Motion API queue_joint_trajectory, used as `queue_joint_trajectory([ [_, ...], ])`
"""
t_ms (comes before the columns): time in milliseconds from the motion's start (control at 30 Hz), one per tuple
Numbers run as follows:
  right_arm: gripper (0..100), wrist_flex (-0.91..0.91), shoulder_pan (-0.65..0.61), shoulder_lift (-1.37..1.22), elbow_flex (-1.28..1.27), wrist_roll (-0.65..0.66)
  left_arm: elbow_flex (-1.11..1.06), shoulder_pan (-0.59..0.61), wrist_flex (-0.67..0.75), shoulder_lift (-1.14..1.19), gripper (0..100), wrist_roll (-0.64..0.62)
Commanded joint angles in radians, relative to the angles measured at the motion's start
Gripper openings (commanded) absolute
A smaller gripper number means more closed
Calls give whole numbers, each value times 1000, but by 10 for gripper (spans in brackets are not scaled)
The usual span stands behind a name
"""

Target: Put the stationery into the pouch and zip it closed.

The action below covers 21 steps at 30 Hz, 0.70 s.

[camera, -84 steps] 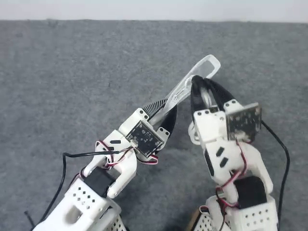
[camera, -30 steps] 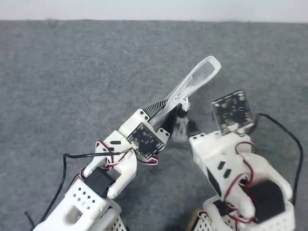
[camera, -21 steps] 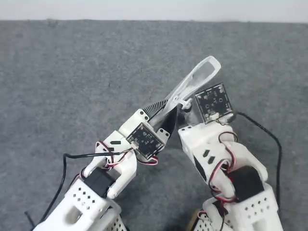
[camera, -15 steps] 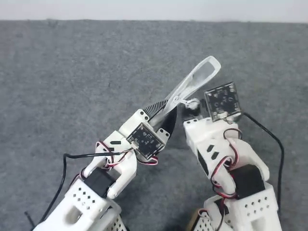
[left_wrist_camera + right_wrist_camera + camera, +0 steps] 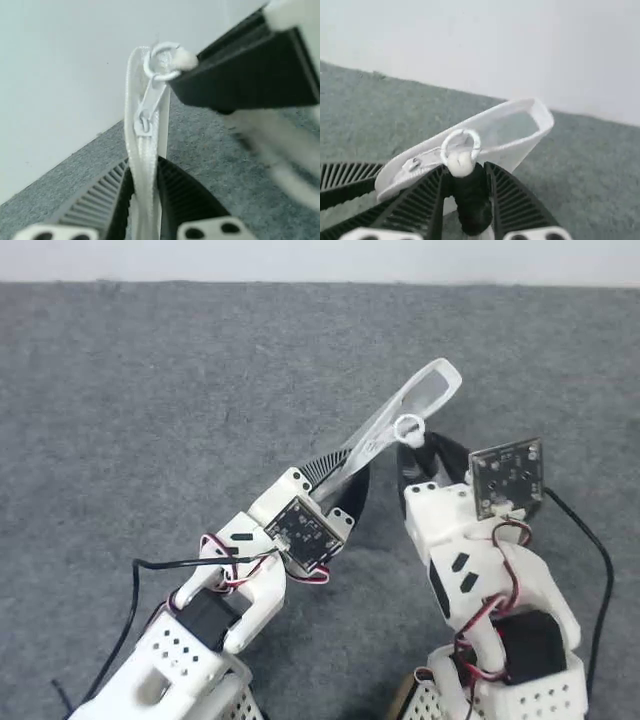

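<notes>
The left pincer [image 5: 345,475] is clamped on one end of a thin, see-through white pouch [image 5: 425,390], and the pouch is held up off the grey, carpet-like worktop [image 5: 150,390]. It slants up and away from the arm towards the pale wall [image 5: 300,260] at the back. In the left wrist view the pouch [image 5: 134,100] stands edge-on between the two ribbed black fingers [image 5: 100,210], with the zip running along the edge that faces the camera.

The right pincer [image 5: 415,445] stands just beside the pouch, about halfway along it. It is closed on the small white ring [image 5: 408,428] of the zip pull. The right wrist view shows the ring [image 5: 461,142] with a white bead under it, pinched where the right pincer [image 5: 465,175] comes together, and the pouch [image 5: 515,125] stretching away behind it. The zip slider [image 5: 143,122] sits partway along the zip, between the left pincer's grip and the ring [image 5: 162,60]. Its pull tab is drawn out straight to the ring. The slider [image 5: 412,163] lies nearer the left pincer's end than the pouch's free end.

Whether any stationery is inside the pouch I cannot tell
</notes>
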<state>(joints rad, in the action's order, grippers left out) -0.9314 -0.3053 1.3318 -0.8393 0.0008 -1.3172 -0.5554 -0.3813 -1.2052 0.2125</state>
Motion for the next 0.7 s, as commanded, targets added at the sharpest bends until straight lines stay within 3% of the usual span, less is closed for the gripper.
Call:
queue_joint_trajectory([
  [0,7,113,54,7,20,18,-25,15,6,-2,8,9],
  [300,7,294,154,-174,21,49,-25,15,6,-2,8,11],
  [667,6,360,278,-407,149,49,-25,15,6,-2,8,11],
])
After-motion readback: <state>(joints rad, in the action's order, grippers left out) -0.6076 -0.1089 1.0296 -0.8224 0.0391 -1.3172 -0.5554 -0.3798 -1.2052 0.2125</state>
